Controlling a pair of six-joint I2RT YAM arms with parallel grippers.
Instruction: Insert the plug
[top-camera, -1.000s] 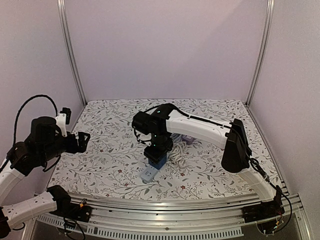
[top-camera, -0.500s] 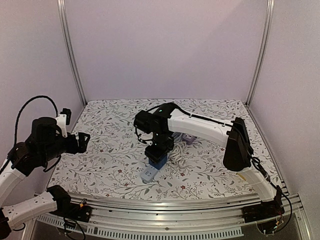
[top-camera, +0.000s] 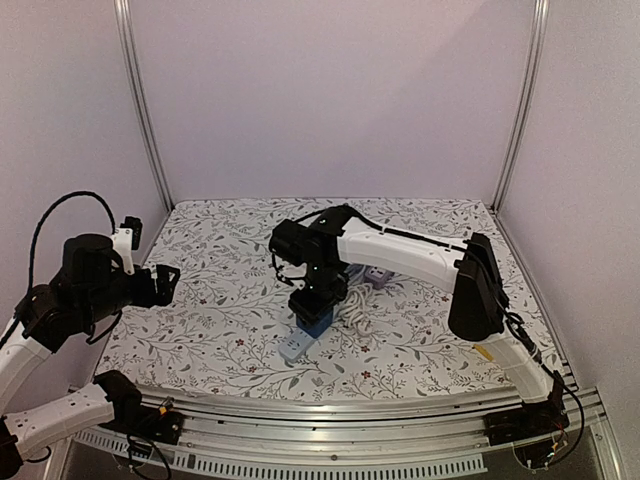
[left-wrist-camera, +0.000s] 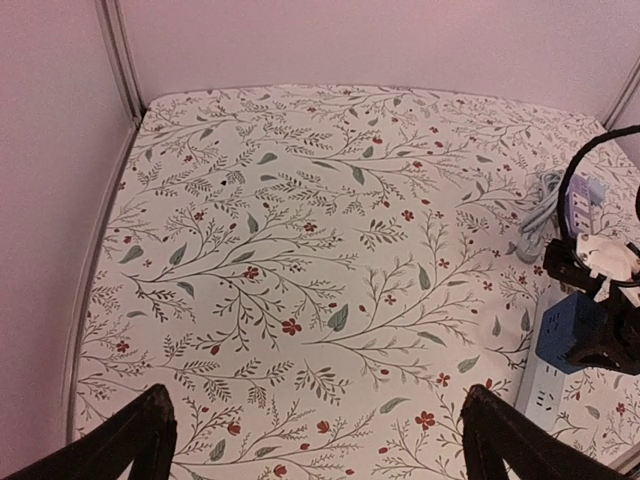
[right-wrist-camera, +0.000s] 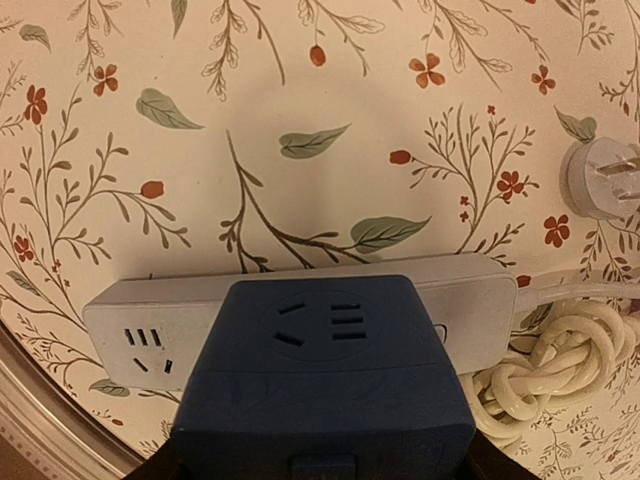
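Grip first: the right gripper (top-camera: 318, 298) squeezes the blue plug adapter (right-wrist-camera: 322, 372) tight, holding it right over the white power strip (right-wrist-camera: 128, 322) so its pins can drop into the holes (I can't see the pins). The left gripper (top-camera: 167, 277) hangs well off to the side, fingers spread wide, holding nothing.

White arm links (top-camera: 400, 255), black joints (top-camera: 475, 295)

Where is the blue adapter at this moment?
The blue adapter sits mid-table in the top view, held in the right hand over the white power strip, with the coiled white cord just to its right.
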